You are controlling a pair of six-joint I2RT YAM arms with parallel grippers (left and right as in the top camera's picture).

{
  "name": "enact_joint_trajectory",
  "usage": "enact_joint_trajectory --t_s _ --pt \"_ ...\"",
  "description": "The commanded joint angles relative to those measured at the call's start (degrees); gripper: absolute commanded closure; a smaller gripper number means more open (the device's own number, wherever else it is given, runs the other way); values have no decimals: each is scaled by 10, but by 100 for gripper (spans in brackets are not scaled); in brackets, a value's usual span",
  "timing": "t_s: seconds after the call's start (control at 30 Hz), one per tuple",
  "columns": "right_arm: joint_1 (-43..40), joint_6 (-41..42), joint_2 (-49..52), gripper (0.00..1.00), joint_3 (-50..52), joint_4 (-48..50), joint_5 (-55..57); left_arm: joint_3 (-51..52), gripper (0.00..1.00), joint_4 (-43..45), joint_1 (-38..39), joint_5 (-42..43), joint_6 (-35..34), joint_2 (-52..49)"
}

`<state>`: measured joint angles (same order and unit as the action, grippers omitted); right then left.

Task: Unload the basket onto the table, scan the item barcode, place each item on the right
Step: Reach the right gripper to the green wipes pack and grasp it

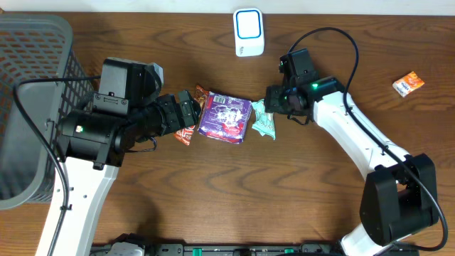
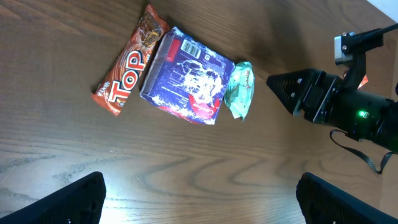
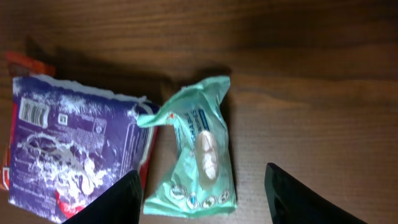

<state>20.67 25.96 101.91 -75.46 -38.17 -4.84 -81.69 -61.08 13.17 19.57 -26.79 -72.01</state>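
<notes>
Three snack items lie together mid-table. A mint-green packet (image 1: 264, 121) (image 2: 240, 90) (image 3: 199, 149) lies flat on the right. Beside it is a purple pack (image 1: 226, 117) (image 2: 186, 78) (image 3: 74, 149) with its barcode (image 3: 34, 112) facing up. At the left lies an orange Top bar (image 2: 127, 62). My right gripper (image 1: 274, 107) (image 3: 202, 199) is open and straddles the green packet's near end, with wood showing between the packet and the right finger. My left gripper (image 1: 186, 110) (image 2: 199, 199) hangs wide open over the Top bar, holding nothing. A white scanner (image 1: 249, 32) stands at the back.
A grey mesh basket (image 1: 32, 64) fills the left edge of the table. A small orange packet (image 1: 408, 84) lies alone at the far right. The right arm's cable loops above its wrist near the scanner.
</notes>
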Motion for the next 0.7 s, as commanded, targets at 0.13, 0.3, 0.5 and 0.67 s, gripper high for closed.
enact_joint_trajectory --t_s 0.13,0.3,0.5,0.67 --pt "5 9 5 39 66 62 32 -7 2 0 -2 3 3 -2" --pt "9 8 5 28 133 157 -14 -7 2 0 -2 3 3 -2" --pt "11 23 5 45 219 251 -17 -7 2 0 -2 3 3 -2" --pt "11 27 5 57 254 303 -35 -7 2 0 -2 3 3 -2"
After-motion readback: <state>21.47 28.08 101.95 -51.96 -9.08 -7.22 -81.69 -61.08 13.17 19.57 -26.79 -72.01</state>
